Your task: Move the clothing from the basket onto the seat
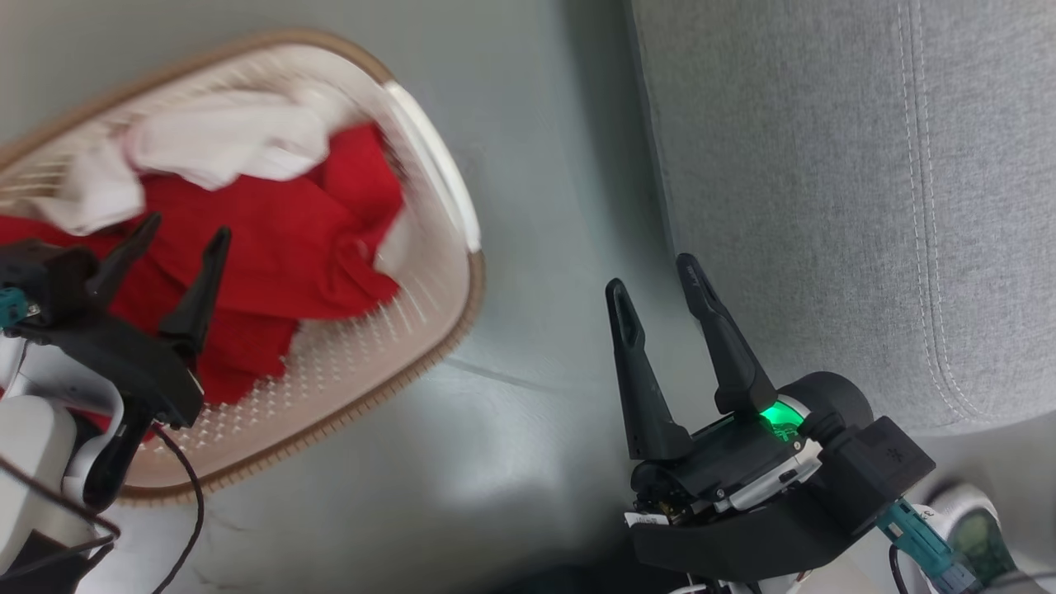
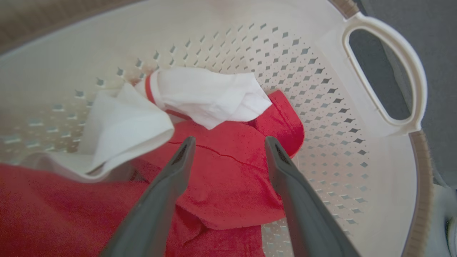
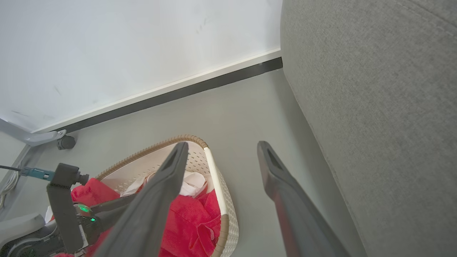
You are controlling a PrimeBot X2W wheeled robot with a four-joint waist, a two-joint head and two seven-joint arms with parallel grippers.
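Note:
The red clothing [image 1: 280, 247] with white panels lies crumpled inside the cream basket [image 1: 429, 322] at the left of the head view. My left gripper [image 1: 186, 231] hangs open just above the red fabric, holding nothing; in the left wrist view its fingers [image 2: 178, 167] straddle a red fold of the clothing [image 2: 228, 171], with the basket wall [image 2: 321, 107] beyond. My right gripper [image 1: 656, 276] is open and empty over the floor, between the basket and the grey seat [image 1: 825, 181]. In the right wrist view my right gripper [image 3: 221, 148] points past the basket [image 3: 225, 210], and the seat [image 3: 375, 107] is at the right.
Grey floor [image 1: 536, 206] separates the basket from the seat. In the right wrist view a white wall [image 3: 125, 46] with a dark baseboard runs behind the basket, and a wheeled frame leg [image 3: 64, 141] stands at the left.

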